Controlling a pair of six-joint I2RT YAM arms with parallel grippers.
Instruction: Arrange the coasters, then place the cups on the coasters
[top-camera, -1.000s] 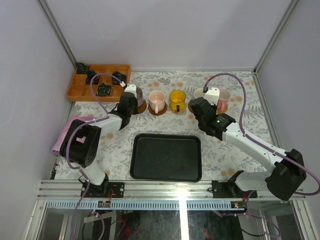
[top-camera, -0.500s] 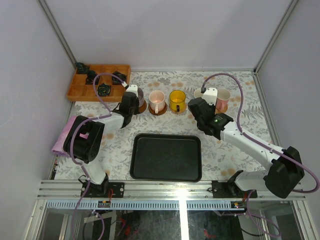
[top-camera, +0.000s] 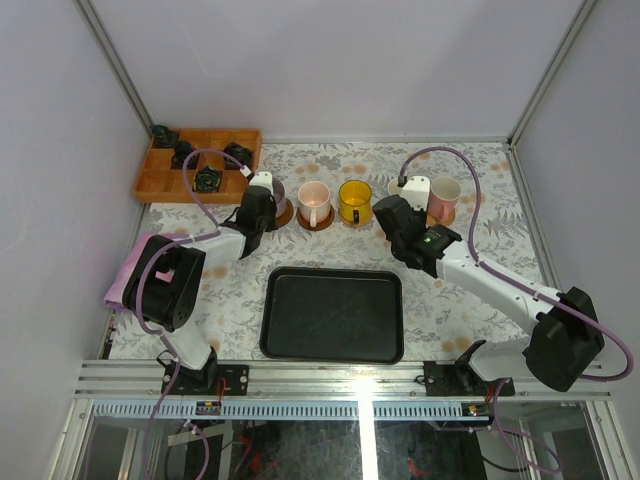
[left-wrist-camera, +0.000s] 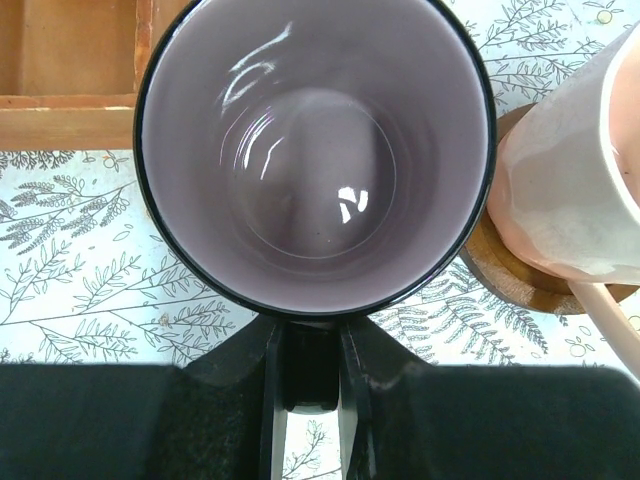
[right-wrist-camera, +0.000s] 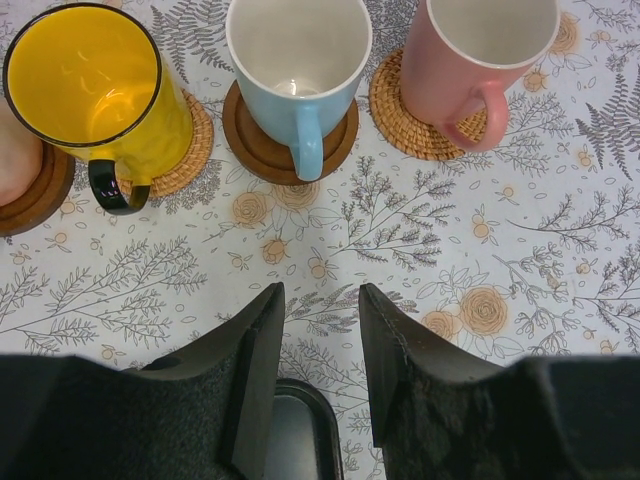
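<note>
Barely moved since the earlier frame, the right gripper (right-wrist-camera: 320, 295) sits back from the row with its jaws moderately parted and empty. 3 cups stand on coasters ahead of it: the pale blue cup (right-wrist-camera: 298, 55) straight ahead, the yellow cup (right-wrist-camera: 95, 85) ahead-left and the pink cup (right-wrist-camera: 480, 50) ahead-right. The left gripper (left-wrist-camera: 311, 350) is narrow, pinching the dark handle of the mauve cup (left-wrist-camera: 310, 150). The pale pink cup (left-wrist-camera: 570, 180) stands on its coaster (left-wrist-camera: 510, 270) just right of that.

Black rect. tray (top-camera: 332, 315), rounded corners, lies near the table's front-centre on a floral tablecloth (top-camera: 235, 300) w/ grey fern & orange rose print. Far-left corner: orange-brown wooden divided box (top-camera: 160, 184), approx. four small black objects (top-camera: 207, 180) spread over its compartments. Pink cloth (top-camera: 118, 285) at left edge, partly hidden.
</note>
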